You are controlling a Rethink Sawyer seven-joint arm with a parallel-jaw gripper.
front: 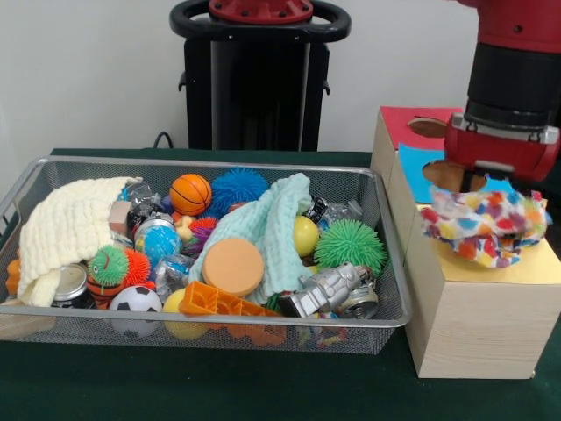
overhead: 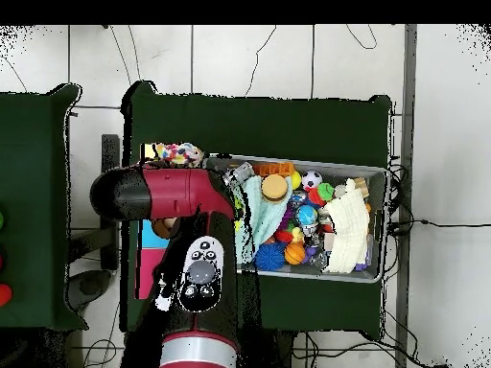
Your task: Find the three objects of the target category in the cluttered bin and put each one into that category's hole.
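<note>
Positioned above the wooden box [front: 478, 324], at about 3 o'clock from the wire bin [front: 386, 314], with the gripper [front: 500, 162] low over the box top. Just beneath it, a multicoloured patterned cloth [front: 485, 226], bunched over the yellow panel [front: 543, 267]. Cannot tell whether the fingers pinch the cloth or have let go, since hidden behind the red housing and the cloth itself. Judged to be at the step of putting a cloth item into its hole; the brown opening in the blue panel [front: 412, 171] lies just behind the cloth, toward 10 o'clock from it. Risk from here: soft fabric spreading wider than the hole, catching on the rim and resting on top instead of falling through. Also possible: a released cloth sliding off the front edge of the box onto the table. Remaining in the bin: a pale green cloth [front: 267, 230] near the centre and a cream cloth [front: 61, 232] at 9 o'clock, both tangled among balls, so likely to drag neighbours out when lifted. In the overhead view, the cloth [overhead: 175, 153] visible at 12 o'clock from the arm [overhead: 192, 259].
</note>
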